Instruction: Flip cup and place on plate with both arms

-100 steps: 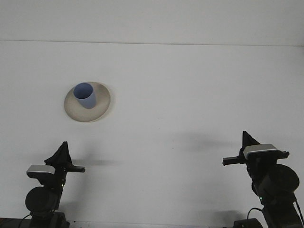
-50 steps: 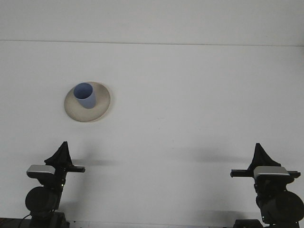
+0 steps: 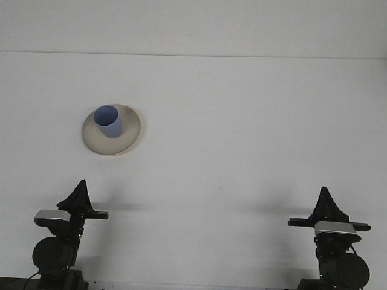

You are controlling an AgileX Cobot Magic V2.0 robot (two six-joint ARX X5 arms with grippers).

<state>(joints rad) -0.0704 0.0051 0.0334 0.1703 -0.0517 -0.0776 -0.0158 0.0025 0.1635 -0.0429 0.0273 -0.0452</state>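
A blue cup (image 3: pixel 109 121) stands upright with its mouth up on a beige plate (image 3: pixel 130 134) at the left of the white table. My left gripper (image 3: pixel 78 193) sits low at the bottom left, well short of the plate, its dark tip pointing forward. My right gripper (image 3: pixel 325 202) rests low at the bottom right, far from the cup. Nothing is held by either one. Each gripper shows as a single dark pointed shape.
The white table (image 3: pixel 242 139) stretches to a far edge line near the top of the view. Only the plate and cup stand on it.
The right arm has drawn back and sunk lower toward the bottom right. The left arm, cup and plate have not moved.
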